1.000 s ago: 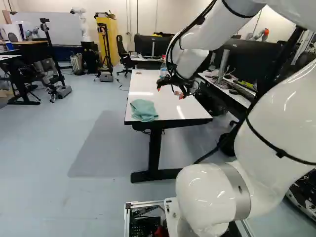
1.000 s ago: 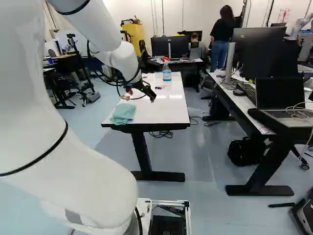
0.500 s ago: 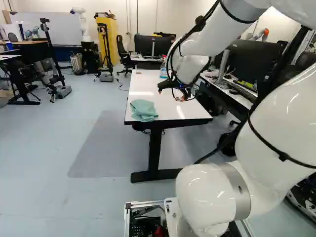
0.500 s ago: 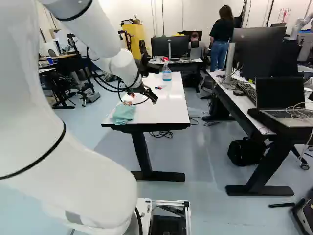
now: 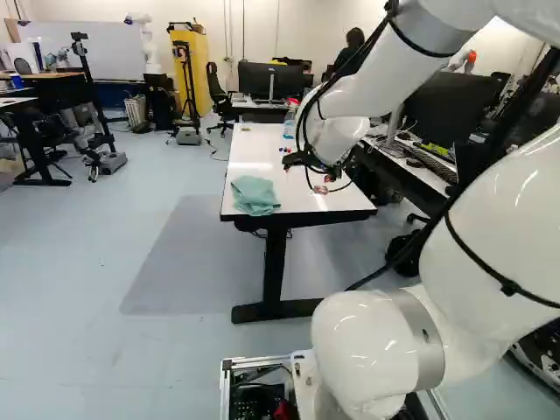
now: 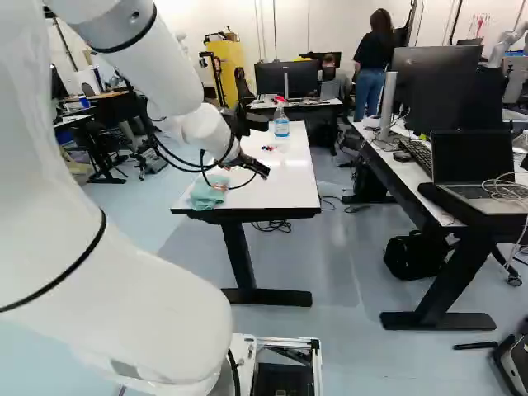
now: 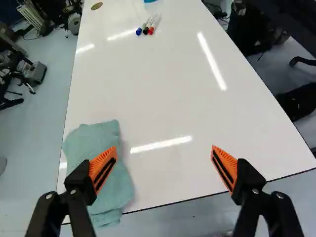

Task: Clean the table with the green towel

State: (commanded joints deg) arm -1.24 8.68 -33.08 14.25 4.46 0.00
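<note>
Green cloth comes first as we go left to right: the towel (image 7: 98,163), bunched on the near left corner of the white table (image 7: 173,108), reaching its near edge. Just to the right, above the tabletop, is our gripper (image 7: 164,148), its two fingers spread wide with nothing between them; only the left one lines up with the cloth in the wrist view. We judge the step in hand to be the reach for the towel, with no wiping begun. The next move calls for us to shift left, centre over the folds, lower, then close without nudging the cloth off the edge. Farther away lie the markers (image 7: 148,24), and beyond them the bottle (image 6: 281,124) stands; we should wipe around both.
</note>
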